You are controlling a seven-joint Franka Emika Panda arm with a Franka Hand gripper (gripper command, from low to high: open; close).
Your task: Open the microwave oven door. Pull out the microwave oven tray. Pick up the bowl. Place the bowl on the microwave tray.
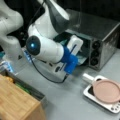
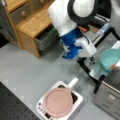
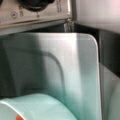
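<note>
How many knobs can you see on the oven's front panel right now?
3. The knobs sit in a column on the microwave oven at a front view's right: top knob, middle knob, bottom knob. The arm hides part of the oven's front, so more could be hidden.

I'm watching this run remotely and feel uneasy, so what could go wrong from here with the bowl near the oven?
The bowl with its orange lump sits on top of the microwave oven; it might tip or slide off.

The arm crowds the open microwave oven, so it could knock the microwave oven door.

The pink pan on the white cooktop lies close below and could be clipped.
</note>
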